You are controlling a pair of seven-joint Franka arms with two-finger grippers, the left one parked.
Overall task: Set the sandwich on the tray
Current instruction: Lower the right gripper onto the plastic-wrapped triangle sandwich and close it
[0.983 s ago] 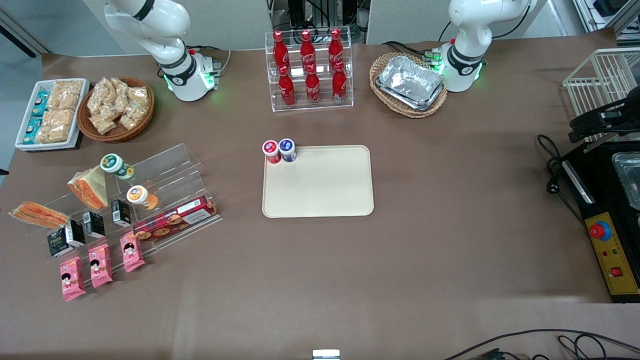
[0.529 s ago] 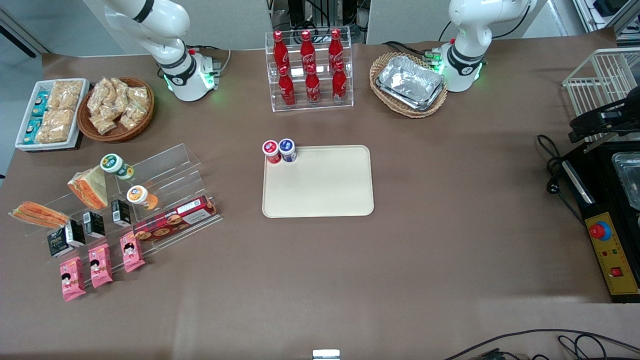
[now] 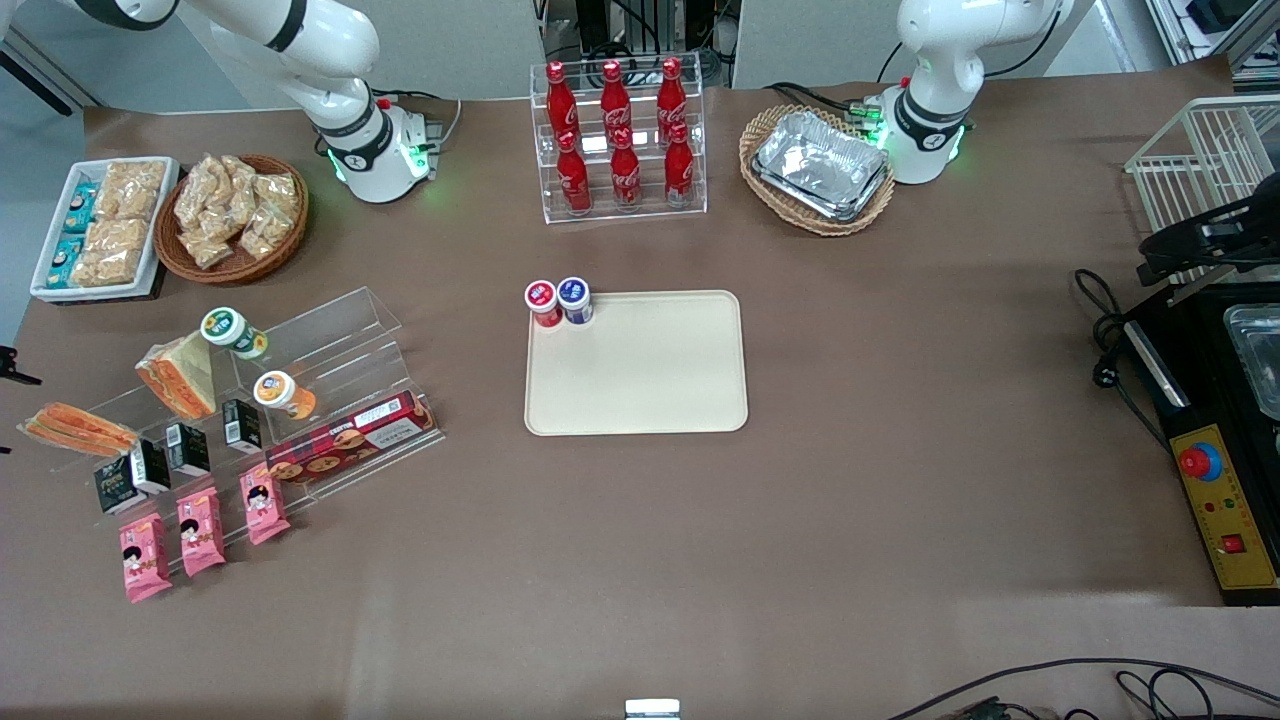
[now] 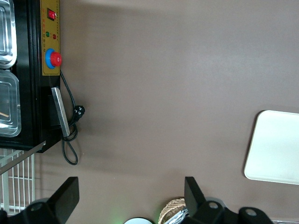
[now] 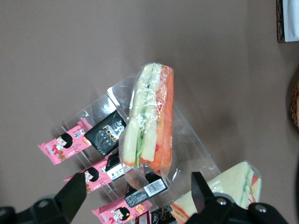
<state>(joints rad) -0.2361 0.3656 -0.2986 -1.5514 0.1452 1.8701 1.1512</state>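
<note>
Sandwich [image 3: 78, 428] is lying wrapped on the clear acrylic stand [image 3: 330, 345], toward the working arm's end of the table, at roughly 9 o'clock from the tray [image 3: 640, 375]. Gripper [image 5: 135, 196] is hovering above the sandwich [image 5: 148, 123], fingers spread wide, holding nothing. Tray is carrying two small cans [image 3: 558, 300] at its 11 o'clock corner.

Seen from above, the hand [image 5: 135, 198] hangs with fingers spread over a wrapped sandwich [image 5: 148, 122] resting on a clear acrylic stand [image 5: 191, 140], beside black boxes [image 5: 105, 133], pink snack packets [image 5: 63, 142] and a thicker sandwich wedge [image 5: 233, 184] on the brown tabletop [image 5: 60, 56].
</note>
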